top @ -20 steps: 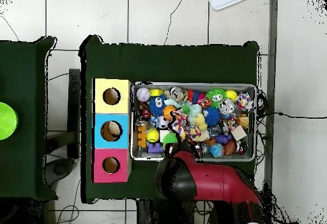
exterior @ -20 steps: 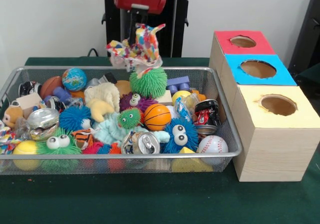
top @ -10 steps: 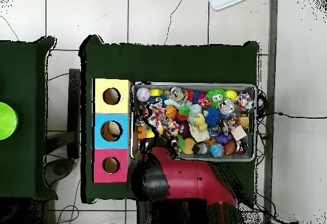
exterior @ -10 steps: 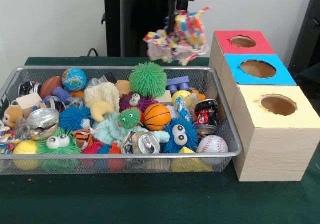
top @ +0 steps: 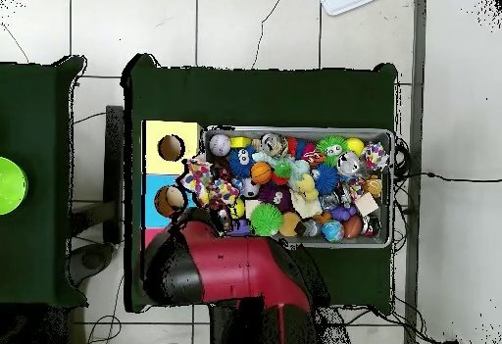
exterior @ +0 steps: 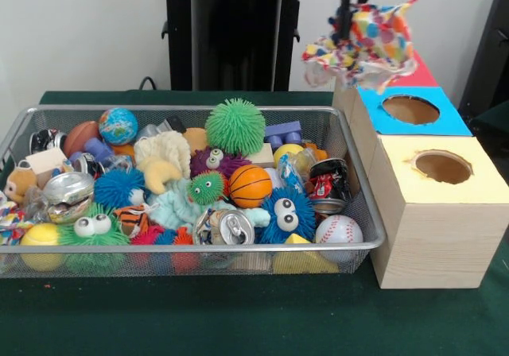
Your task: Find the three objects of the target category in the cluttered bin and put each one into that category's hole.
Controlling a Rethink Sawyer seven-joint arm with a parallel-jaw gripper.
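The crinkled wrapper (exterior: 362,42), a multicoloured confetti-print packet, hangs in the air near the blue box in the middle of the row, still partly over the wire bin (exterior: 350,145). It looks light, thin and floppy: the loose flaps droop and splay, so it would crush easily and might snag on a hole's edge. A pinch on the bunched top seems the safest hold. The gripper (exterior: 347,13) appears pressed on that bunch, though only a dark stem shows at the top edge. The wrapper hides the red box's hole, and from overhead the arm (top: 230,267) covers that box almost wholly.
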